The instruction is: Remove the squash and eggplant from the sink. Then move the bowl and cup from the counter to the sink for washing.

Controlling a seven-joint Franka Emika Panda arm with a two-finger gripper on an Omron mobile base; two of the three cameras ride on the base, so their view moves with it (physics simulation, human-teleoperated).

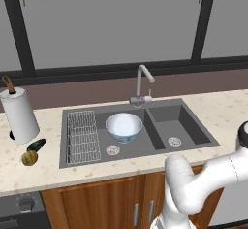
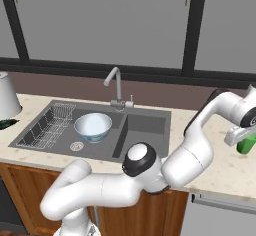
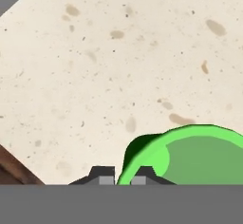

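Right base view: bowl [image 2: 93,125] sits in sink [image 2: 145,145]; hand [image 2: 243,139] grips cup [image 2: 246,145].

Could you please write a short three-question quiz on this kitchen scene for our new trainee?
1. True or false: the bowl sits in the sink.
2. Which lies on the counter beside the paper towel roll? A) the squash and eggplant B) the cup C) the faucet
3. What are the gripper fingers closed on?

Key:
1. True; it is in the left basin, next to the wire rack.
2. A.
3. The rim of the green cup, to the right of the sink.
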